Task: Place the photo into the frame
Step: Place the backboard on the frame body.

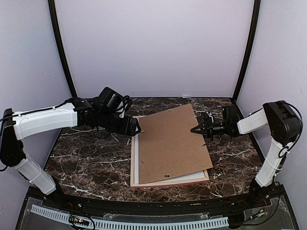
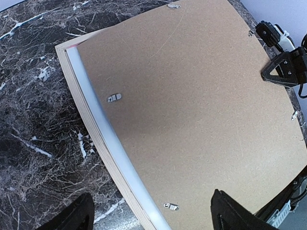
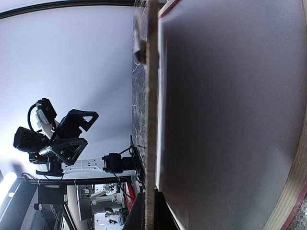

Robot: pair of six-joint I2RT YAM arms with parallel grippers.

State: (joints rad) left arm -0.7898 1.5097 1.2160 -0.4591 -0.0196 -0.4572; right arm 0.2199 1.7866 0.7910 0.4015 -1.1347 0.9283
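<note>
The frame [image 1: 133,165] lies face-down on the marble table, its pale wood back up and a pink edge along its near side. A white sheet [image 1: 136,155], the photo's plain back, lies inside it; the printed side is hidden. A brown backing board [image 1: 168,143] rests skewed over both. My right gripper [image 1: 195,130] is shut on the board's right edge. The right wrist view shows that edge [image 3: 152,96] pinched between the fingers [image 3: 140,213], lifted off the photo [image 3: 230,120]. My left gripper [image 1: 135,127] hovers open over the board's left edge, straddling the photo [image 2: 103,129] and the frame rail [image 2: 91,120].
Several small metal hanger tabs [image 2: 114,97] [image 2: 171,206] sit on the board [image 2: 192,105]. Dark marble table [image 1: 86,158] extends left of the frame. Pale walls and black corner posts [image 1: 62,52] close in the back and sides.
</note>
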